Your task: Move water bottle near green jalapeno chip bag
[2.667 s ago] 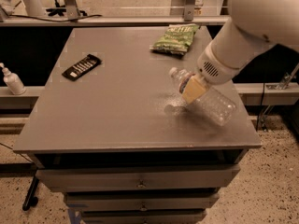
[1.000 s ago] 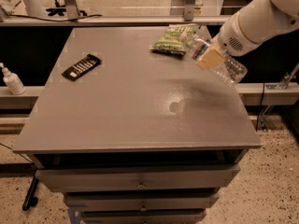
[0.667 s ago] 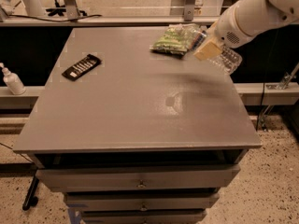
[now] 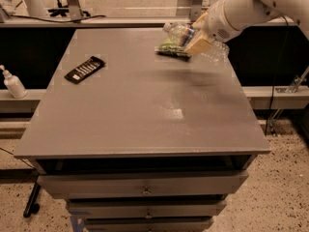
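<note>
My gripper (image 4: pixel 198 41) is at the far right of the grey table (image 4: pixel 145 105), shut on the clear ribbed water bottle (image 4: pixel 186 34). The bottle is held on its side above the table, its white cap pointing left. Its rear end sticks out to the right of the fingers. The green jalapeno chip bag (image 4: pixel 170 50) lies flat on the table just below and behind the bottle, mostly hidden by it. Only the bag's front-left edge shows.
A flat black packet (image 4: pixel 85 69) with white markings lies at the table's left. A small white pump bottle (image 4: pixel 13 82) stands on a lower ledge left of the table. Drawers sit under the tabletop. A rail runs along the back.
The gripper has carried the bottle from the table's right side toward the back, up over the chip bag. The bag is now largely covered by the bottle.
</note>
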### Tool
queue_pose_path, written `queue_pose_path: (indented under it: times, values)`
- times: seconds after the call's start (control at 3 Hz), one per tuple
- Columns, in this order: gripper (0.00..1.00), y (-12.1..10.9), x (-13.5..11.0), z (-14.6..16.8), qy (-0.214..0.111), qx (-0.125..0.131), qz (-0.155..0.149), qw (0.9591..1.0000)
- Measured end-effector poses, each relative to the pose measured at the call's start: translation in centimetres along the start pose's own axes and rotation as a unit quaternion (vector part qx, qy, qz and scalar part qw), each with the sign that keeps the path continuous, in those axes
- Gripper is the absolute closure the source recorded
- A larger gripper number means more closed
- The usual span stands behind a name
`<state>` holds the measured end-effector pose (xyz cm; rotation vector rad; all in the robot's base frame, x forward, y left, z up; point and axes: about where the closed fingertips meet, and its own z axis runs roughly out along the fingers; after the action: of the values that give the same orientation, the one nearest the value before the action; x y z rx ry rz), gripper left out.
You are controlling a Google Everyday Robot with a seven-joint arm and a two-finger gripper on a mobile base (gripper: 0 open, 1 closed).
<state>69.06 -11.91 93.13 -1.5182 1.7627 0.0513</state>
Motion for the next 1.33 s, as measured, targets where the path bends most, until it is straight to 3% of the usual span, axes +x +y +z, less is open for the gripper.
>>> queue_pose_path:
  times: [0.33,0.67,1.33]
  values:
    - [1.00,0.4,-1.5,2.5,-0.017,-0.023,-0.035,0.9990]
    - [0.82,1.3,-2.5,4.4,-0.017,-0.043,-0.070,0.9965]
    - [0.35,2.9,-2.3,6.4,-0.009,-0.068,-0.091,0.9934]
